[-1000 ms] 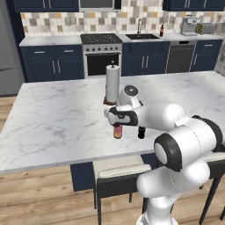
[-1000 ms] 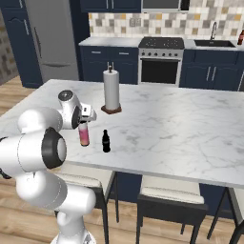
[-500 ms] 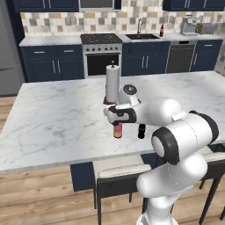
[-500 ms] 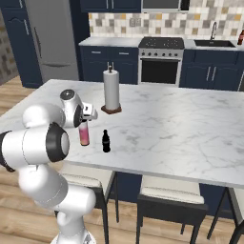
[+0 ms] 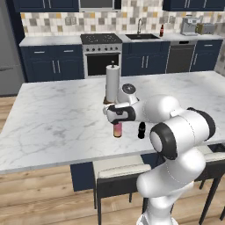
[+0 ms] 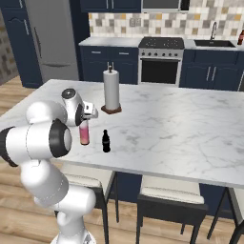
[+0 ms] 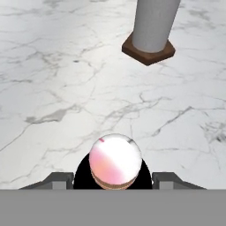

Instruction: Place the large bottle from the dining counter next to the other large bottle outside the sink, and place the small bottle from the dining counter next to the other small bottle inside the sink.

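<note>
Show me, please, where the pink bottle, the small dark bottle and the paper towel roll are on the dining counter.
pink bottle (image 6: 84, 135), right base view, on its pink body.
small dark bottle (image 6: 106, 142), right base view, on its body.
paper towel roll (image 5: 112, 83), left base view, on the middle of the white roll.

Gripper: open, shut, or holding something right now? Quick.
Gripper: down over the pink bottle on the marble counter, one finger tip on either side of it; whether it has clamped the bottle cannot be told.
</note>
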